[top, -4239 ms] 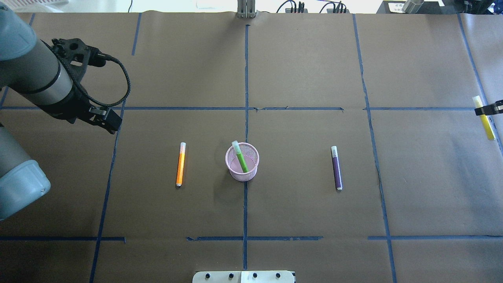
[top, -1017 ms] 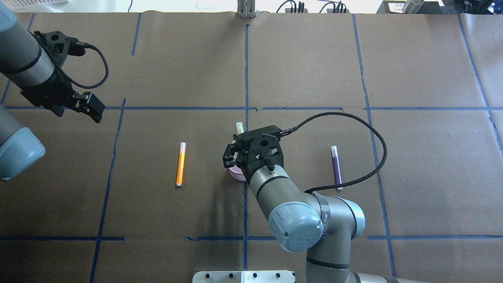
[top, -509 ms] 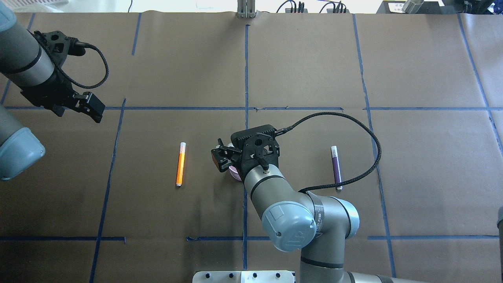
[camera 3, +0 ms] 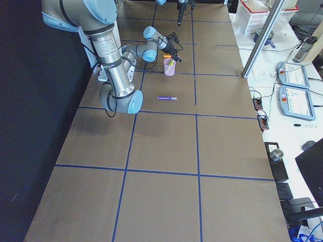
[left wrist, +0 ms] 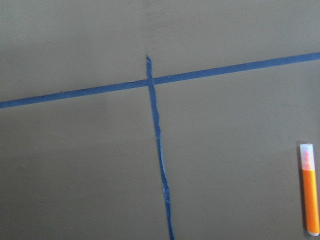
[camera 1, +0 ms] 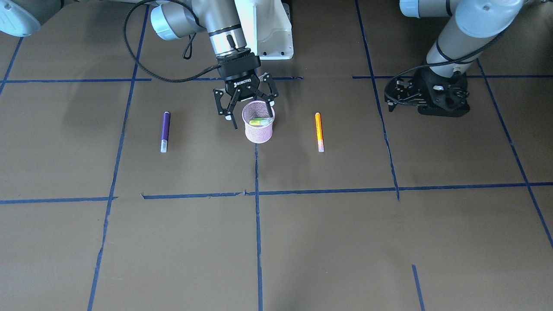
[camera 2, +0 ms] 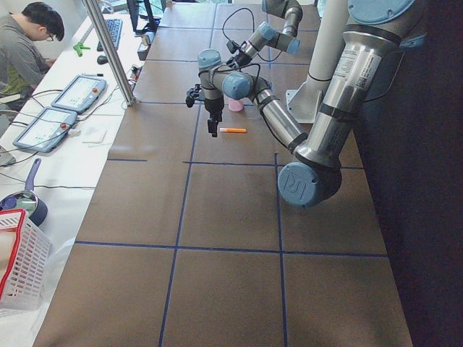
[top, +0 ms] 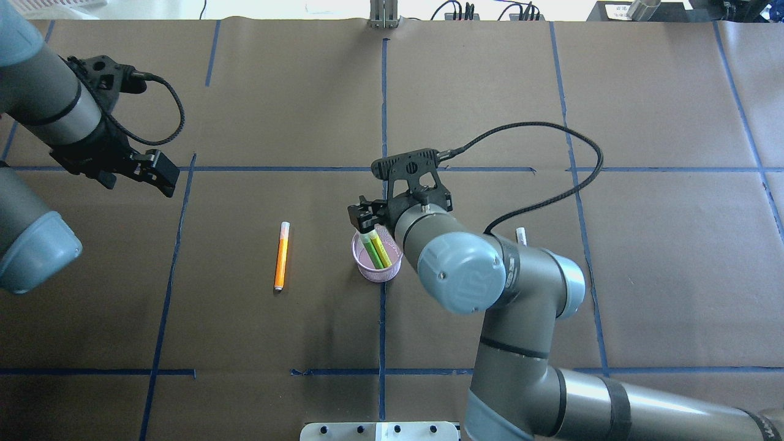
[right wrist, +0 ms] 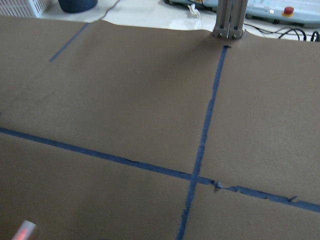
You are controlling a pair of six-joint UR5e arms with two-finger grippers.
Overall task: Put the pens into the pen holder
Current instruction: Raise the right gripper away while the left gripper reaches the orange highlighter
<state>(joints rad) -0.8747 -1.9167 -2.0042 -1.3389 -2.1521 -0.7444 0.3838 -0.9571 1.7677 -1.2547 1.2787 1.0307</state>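
Front view: my right pincer (camera 1: 252,111) spread wide, empty, just over the pink pen holder (camera 1: 258,133); purple pen (camera 1: 165,129) whole. Overhead: my right arm (top: 465,275) hides that pen save its cap; green pen (top: 371,248) leans inside holder, orange pen (top: 281,256) on table (top: 490,92). My left pincer (top: 160,176) is spread.

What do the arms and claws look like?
The left arm and right arm are silver-grey tubes with blue-grey joint caps. The left claw and right claw are black; the right bears white ROBOTIQ lettering. A black braided cable loops to each wrist.
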